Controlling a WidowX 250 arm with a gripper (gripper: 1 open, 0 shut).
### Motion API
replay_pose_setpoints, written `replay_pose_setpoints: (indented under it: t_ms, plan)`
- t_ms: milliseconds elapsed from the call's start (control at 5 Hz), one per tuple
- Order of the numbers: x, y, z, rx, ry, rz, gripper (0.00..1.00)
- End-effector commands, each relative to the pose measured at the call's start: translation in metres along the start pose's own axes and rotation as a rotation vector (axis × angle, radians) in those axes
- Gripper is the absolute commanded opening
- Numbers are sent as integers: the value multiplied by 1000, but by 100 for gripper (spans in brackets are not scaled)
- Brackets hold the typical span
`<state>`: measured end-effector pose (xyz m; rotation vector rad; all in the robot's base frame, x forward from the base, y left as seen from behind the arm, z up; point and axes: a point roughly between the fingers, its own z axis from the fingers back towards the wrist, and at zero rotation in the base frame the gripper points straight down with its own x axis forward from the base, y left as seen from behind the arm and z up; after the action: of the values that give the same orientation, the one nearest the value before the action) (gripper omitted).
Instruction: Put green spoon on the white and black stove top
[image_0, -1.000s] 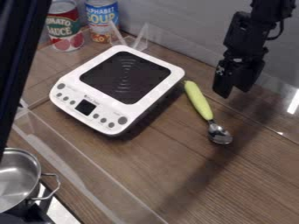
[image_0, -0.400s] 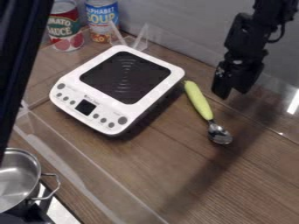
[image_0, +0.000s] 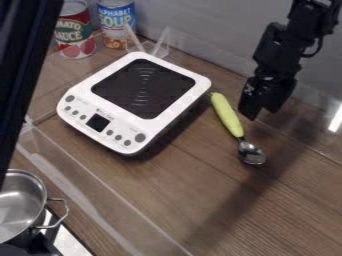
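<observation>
The green spoon (image_0: 233, 121) lies flat on the wooden table, its yellow-green handle pointing up-left and its silver bowl at the lower right. It rests just right of the white and black stove top (image_0: 135, 100), close to the stove's right side but not on it. My gripper (image_0: 257, 103) hangs from the dark arm at the upper right, just right of the spoon's handle and above the table. Its jaws look open, with nothing between them.
Two cans (image_0: 91, 28) stand at the back left behind the stove. A metal pot (image_0: 23, 205) sits at the lower left corner. A dark vertical bar (image_0: 16, 90) runs down the left side.
The gripper has drifted slightly down and left, closer to the spoon's handle. The spoon and stove have not moved.
</observation>
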<state>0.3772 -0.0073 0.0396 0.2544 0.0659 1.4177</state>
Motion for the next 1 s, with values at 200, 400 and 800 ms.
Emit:
replay_pose_setpoints:
  t_ms: [200,400,800]
  plan:
    - [-3,-21,-33,-33,-11,75,100]
    - [1,-21,-35,-26,-23,50,100]
    - [2,-23,-38,-5,-41,22,100]
